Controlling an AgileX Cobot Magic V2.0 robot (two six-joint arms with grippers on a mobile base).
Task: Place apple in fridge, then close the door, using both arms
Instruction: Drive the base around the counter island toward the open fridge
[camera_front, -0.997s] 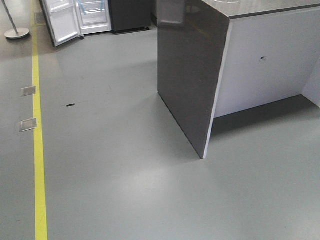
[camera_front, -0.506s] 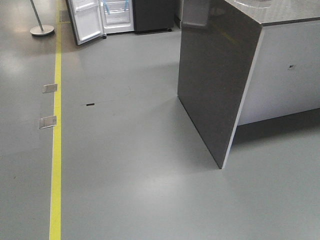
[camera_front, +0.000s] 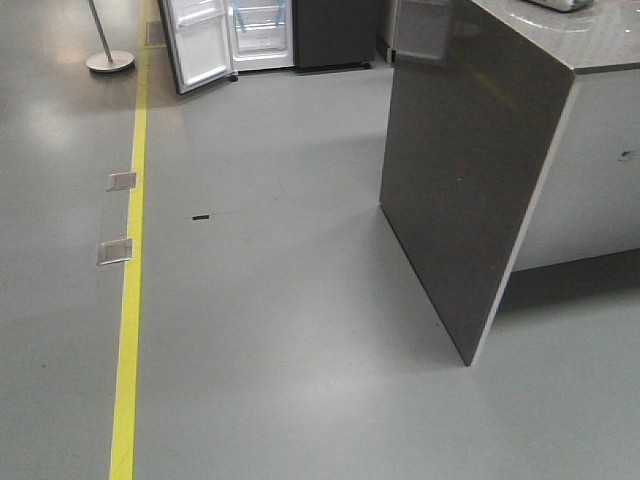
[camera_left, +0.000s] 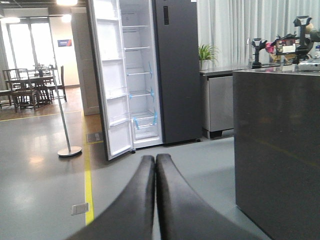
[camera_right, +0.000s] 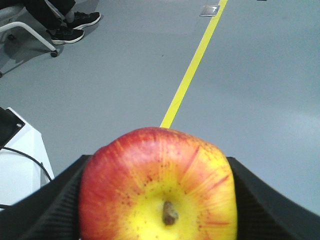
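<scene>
Your right gripper (camera_right: 160, 215) clamps the apple (camera_right: 157, 175) at its widest part, well apart from the open fridge (camera_left: 177, 70), while the left gripper (camera_left: 155, 161) is pressed together empty; you should judge the fruit light, firm, smooth-skinned and easy to bruise, so squeeze gently.

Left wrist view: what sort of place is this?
Likely a mock kitchen in a lab or showroom: an open fridge and a counter stand on bare grey floor marked with a yellow line, dining chairs beyond.
</scene>
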